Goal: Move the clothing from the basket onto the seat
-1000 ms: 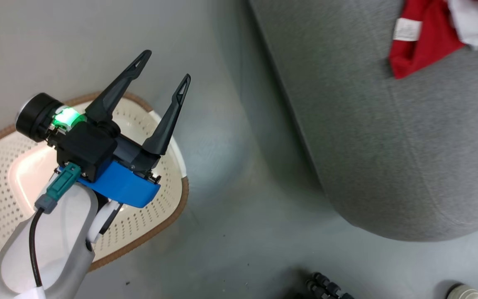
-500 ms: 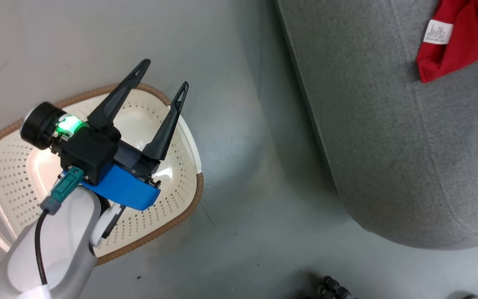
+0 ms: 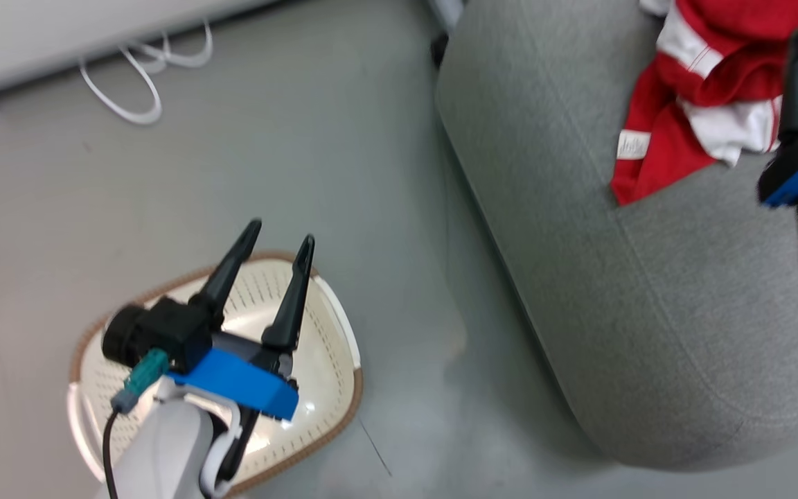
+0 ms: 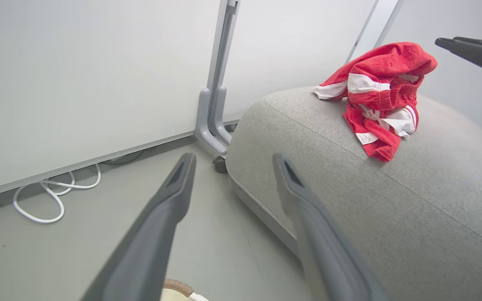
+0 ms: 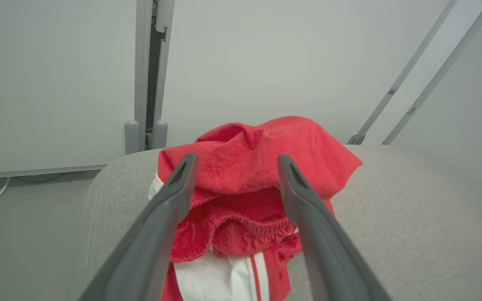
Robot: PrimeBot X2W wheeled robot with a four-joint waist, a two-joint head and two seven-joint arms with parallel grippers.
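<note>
Where the clothing lies: the clothing [image 5: 257,175] sits in a rumpled red heap with white panels on the seat [image 5: 391,217], straight ahead of the right claw [image 5: 237,157] and framed between its two fingers in the right wrist view.
Right claw: jaws stand wide apart and grip nothing; the fingertips are level with the heap's top fold, and I cannot tell whether they touch it.
White label [image 3: 632,144]: on the edge of the heap that faces the left claw [image 3: 280,232].
Seat: a grey cushion with a rounded edge and a seam, under the right claw and well to the right of the left claw.
Left claw: jaws spread and holding nothing, hanging over the basket [image 3: 326,333].
Basket: directly beneath the left claw on the floor [image 3: 406,242], with a cream perforated wall and a brown rim, apart from the seat.
Floor: a grey strip runs between the basket and the seat.
White cable [image 3: 156,104]: looped on the floor beyond the left claw's fingertips, at the foot of the wall.
Grey post [image 4: 214,104]: ahead of the left claw, just beside the seat's far corner.
</note>
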